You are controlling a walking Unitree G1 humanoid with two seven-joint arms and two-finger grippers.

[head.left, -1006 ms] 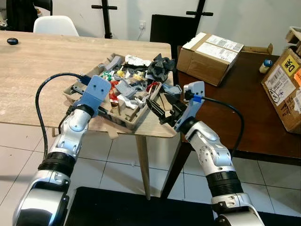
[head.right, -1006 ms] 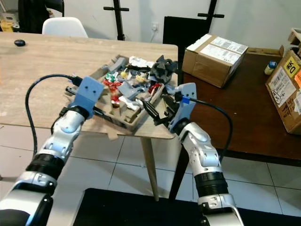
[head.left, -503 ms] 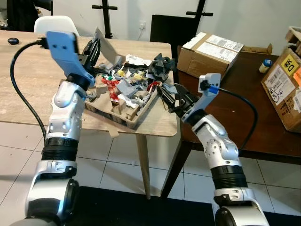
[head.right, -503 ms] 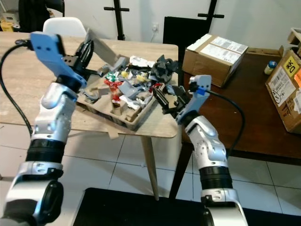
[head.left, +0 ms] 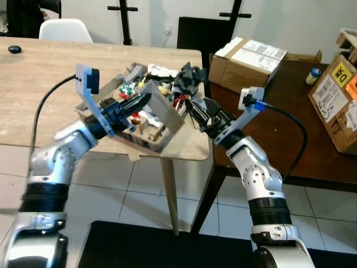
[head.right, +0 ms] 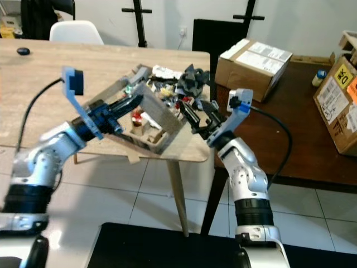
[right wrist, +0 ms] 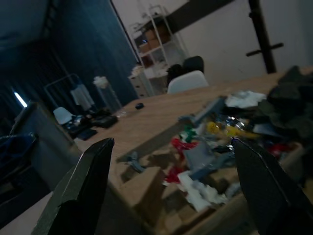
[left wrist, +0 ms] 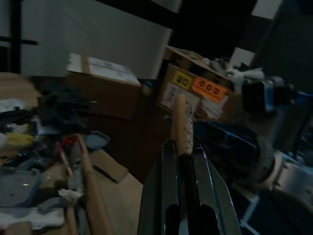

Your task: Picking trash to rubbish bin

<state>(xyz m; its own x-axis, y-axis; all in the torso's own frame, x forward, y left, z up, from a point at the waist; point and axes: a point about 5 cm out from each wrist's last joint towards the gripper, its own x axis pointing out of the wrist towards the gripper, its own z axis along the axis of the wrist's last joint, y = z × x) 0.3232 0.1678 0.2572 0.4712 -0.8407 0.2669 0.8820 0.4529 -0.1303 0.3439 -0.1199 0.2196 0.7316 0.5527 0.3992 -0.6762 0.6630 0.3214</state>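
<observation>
I had the left gripper (head.left: 140,101) pinched on a flat piece of cardboard (head.left: 162,109), holding it tilted above the near corner of the desk (head.left: 44,84). In the left wrist view the cardboard's edge stood clamped between the two fingers (left wrist: 166,171). The right gripper (head.left: 201,113) hovered beside the heap with its fingers spread and nothing between them.

As I judged it, the job had barely started. One piece was lifted, but none had reached a bin, and I could see no bin anywhere. The bulk of the trash (head.left: 162,89), a jumble of grey, red, yellow and black scraps, lay piled in the cardboard tray (head.left: 146,143) at the desk's corner. Everything there was left to carry off, along with the piece I was holding. The brown boxes (head.left: 248,66) on the dark table (head.left: 290,139) looked untouched.
</observation>
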